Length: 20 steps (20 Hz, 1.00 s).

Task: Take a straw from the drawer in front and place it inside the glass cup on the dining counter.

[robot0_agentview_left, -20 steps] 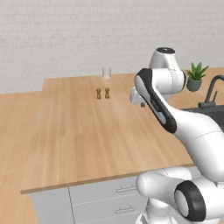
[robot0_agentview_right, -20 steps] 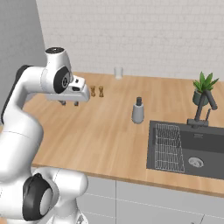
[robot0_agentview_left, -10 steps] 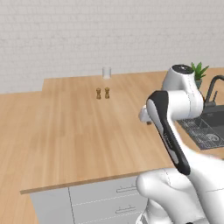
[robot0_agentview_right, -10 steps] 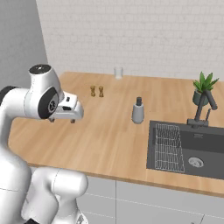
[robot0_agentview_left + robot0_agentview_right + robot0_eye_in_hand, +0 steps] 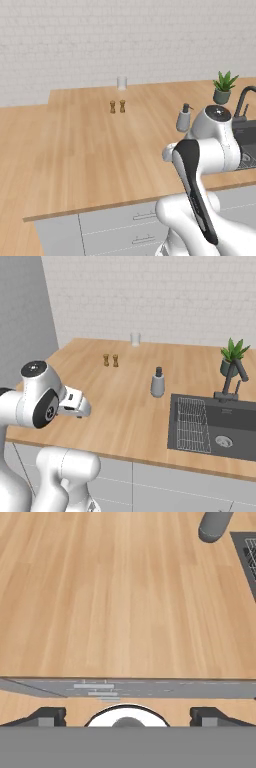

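Observation:
The glass cup (image 5: 121, 82) (image 5: 134, 339) stands upright at the far edge of the dining counter (image 5: 75, 150) (image 5: 130, 416). My gripper (image 5: 78, 409) (image 5: 127, 714) hangs over the counter's near edge, far from the cup. It points down and is open, with the fingertips (image 5: 48, 714) wide apart and nothing between them. Light-grey drawer fronts (image 5: 115, 222) with slim silver handles (image 5: 145, 216) sit flush under the counter; in the hand view they show as a grey band (image 5: 150, 688). The straw is out of view.
Two small brown shakers (image 5: 117, 106) (image 5: 110, 360) stand mid-counter. A grey soap bottle (image 5: 184, 118) (image 5: 158, 383) (image 5: 215, 524) is beside the inset sink (image 5: 215, 428). A black faucet (image 5: 232, 381) and a potted plant (image 5: 223, 87) (image 5: 231, 358) are at the right.
The arm has swung down and back from above the middle of the counter to its near edge. The jaws are still open.

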Available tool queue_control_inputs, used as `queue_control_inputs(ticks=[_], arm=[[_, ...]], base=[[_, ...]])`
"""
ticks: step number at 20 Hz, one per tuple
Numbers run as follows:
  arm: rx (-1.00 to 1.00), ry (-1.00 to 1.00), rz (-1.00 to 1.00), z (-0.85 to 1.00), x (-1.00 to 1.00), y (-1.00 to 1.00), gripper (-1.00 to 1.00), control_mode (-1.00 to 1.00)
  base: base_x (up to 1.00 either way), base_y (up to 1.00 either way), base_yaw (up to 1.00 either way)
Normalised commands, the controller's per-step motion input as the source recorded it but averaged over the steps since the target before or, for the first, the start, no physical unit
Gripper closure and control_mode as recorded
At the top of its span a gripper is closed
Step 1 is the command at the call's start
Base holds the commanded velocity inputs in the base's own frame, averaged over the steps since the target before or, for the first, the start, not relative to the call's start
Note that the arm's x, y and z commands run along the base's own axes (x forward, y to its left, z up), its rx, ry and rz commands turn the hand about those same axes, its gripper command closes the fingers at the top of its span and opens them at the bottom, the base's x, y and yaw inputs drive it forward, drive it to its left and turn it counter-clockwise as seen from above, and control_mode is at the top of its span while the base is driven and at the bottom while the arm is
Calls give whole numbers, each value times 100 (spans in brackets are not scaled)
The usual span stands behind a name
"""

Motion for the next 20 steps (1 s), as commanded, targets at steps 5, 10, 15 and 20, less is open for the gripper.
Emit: queue_control_inputs(ticks=[5, 10, 15, 20], arm=[[2, -2, -2, -1, -15, 0, -100, -100], [3, -5, -1, 0, -15, 0, -100, -100], [0, -2, -1, 0, -10, 0, -100, -100], [0, -2, 0, 0, -6, 0, -100, 100]], base=[[0, 0, 0], [0, 0, 0], [0, 0, 0], [-24, 0, 0]])
